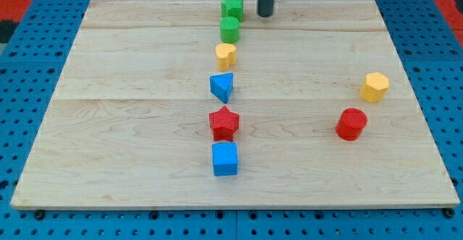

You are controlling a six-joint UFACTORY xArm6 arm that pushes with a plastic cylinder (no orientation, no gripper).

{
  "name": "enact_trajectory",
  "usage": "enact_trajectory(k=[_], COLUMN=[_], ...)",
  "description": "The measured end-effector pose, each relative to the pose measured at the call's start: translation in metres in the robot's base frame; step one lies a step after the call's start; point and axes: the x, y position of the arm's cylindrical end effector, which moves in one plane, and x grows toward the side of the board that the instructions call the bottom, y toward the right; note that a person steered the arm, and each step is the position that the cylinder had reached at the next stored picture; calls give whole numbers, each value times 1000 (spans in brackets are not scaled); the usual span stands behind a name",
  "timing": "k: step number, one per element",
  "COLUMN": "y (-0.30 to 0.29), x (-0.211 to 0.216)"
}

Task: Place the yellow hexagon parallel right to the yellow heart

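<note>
Yellow hexagon (375, 87) sat at view's right on tabletop (130, 124), smooth, faceted, just above red cylinder (351, 123). Yellow heart (226, 55) lay well apart to view's left, in column: green star (232, 8), green cylinder (229, 29), heart, blue triangle (222, 87), red star (223, 123), blue cube (225, 158). No containers. End effector plain rod, holding nothing; my tip (265, 14) near view's top, just right of green star.

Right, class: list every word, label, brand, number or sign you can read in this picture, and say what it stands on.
None: no readable text on the pale wooden board, the blue pegboard table, the dark rod's tip, or any coloured block, including the yellow hexagon block and yellow heart block.
</note>
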Motion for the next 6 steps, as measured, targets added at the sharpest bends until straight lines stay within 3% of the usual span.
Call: enact_trajectory(k=[1, 5, 6], y=[26, 216, 218], x=[34, 152, 195])
